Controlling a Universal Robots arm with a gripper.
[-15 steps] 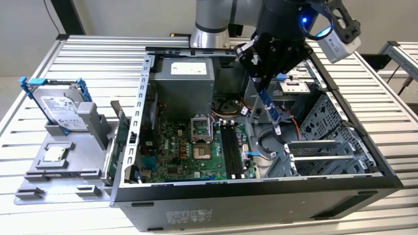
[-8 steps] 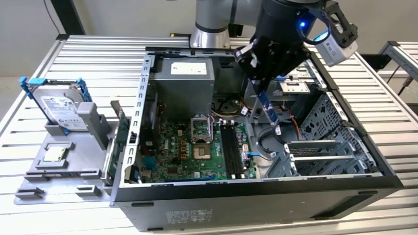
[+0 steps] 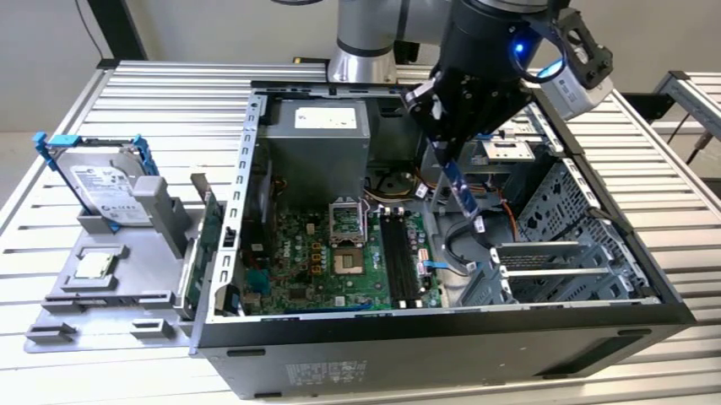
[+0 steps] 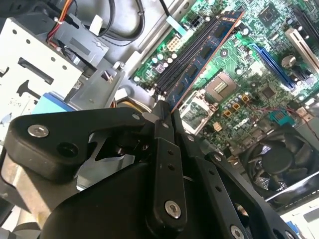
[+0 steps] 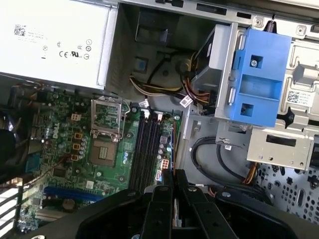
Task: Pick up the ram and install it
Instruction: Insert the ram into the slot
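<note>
Slatted metal counter (image 3: 169, 93), open black computer case (image 3: 451, 342).
Thin dark-blue ram stick (image 3: 457, 181) is clamped at one end between closed fingers (image 5: 160, 209); judged light, stiff, fragile.

1. a robotics lab or assembly test workshop.
2. the table (image 3: 147, 93) is built of slotted aluminium profile.
3. a grey fixture tray (image 3: 113, 291) near its edge on the exterior view's left props up a hard drive (image 3: 107, 190).
4. an opened computer case (image 3: 451, 354) shows its motherboard (image 3: 327, 261).
5. an industrial robot arm (image 3: 366, 38) rises behind the case, its end effector (image 3: 441, 143) clamped on the ram (image 3: 458, 181).
</note>
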